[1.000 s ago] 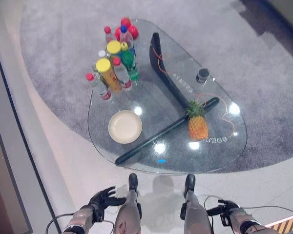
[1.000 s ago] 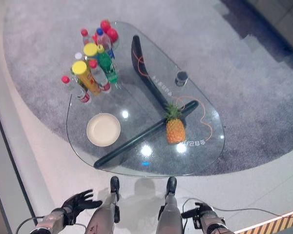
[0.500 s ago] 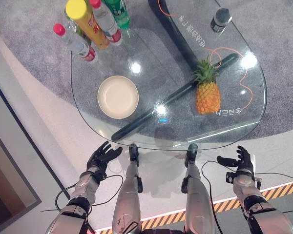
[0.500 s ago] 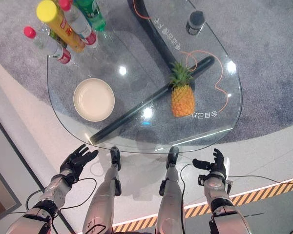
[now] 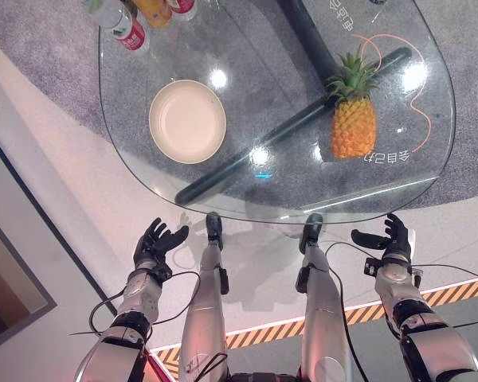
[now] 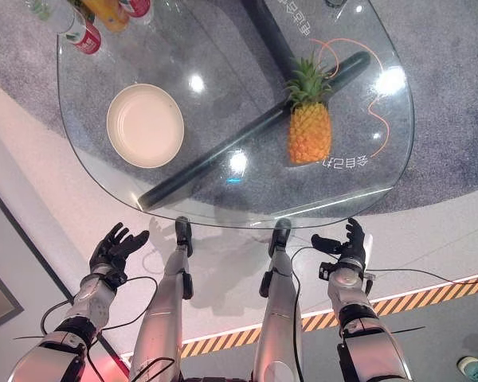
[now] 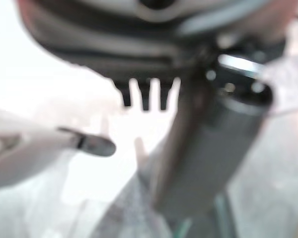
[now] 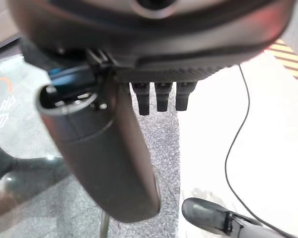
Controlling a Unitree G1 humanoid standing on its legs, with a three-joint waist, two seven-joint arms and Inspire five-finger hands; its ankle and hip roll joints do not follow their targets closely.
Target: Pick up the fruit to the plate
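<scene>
- The pineapple (image 5: 353,119) lies on its side on the glass table (image 5: 247,48), its leafy crown pointing away from the robot; nothing grips it.
- Taking the pineapple as landmark: the cream plate (image 5: 187,121) lies well apart from it toward the robot's left, and is empty. A dark bar (image 5: 295,131) under the glass runs slantwise between the two, passing just beside the pineapple's crown.
- The bottles (image 5: 127,28) cluster beyond the plate, on the far side from the pineapple, well clear of the carrying path.
- The right hand (image 5: 387,240) hangs short of the table's near edge, on the robot's side of the pineapple and slightly to its right; its fingers are spread and relaxed, holding nothing.
- The left hand (image 5: 155,243) also hangs short of the near edge, nearer the plate than the pineapple, fingers fanned wide and empty.
- The step in hand looks like the reach: the right hand is the natural one to use, being closer to the fruit.
- Done well, it should come in from the side, wrap the body rather than the crown, and close firmly, since the fruit looks heavy and bumpy.
- Lift it clear of the glass before crossing to the plate, and keep it level.
</scene>
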